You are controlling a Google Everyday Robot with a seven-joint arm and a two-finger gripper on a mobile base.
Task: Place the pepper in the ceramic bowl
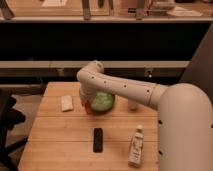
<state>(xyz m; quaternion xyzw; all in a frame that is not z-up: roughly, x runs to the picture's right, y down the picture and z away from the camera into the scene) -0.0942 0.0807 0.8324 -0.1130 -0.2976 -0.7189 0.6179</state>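
Robot's gripper (87, 103) pinches slim red-orange pepper (88, 107) beside round green ceramic bowl (105, 102).
Pepper seems light, smooth, slightly soft: hold mid-body.

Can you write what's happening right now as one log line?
gripper: holding pepper, at left edge of bowl | pepper: not in bowl yet | bowl: on table, beyond black bar

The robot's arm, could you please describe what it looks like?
The arm is cream-white, thick, tubular with rounded joints, dotted with dark spots along its links. It widens into a bulky shoulder at lower right. The gripper hangs by the left rim of the ceramic bowl.
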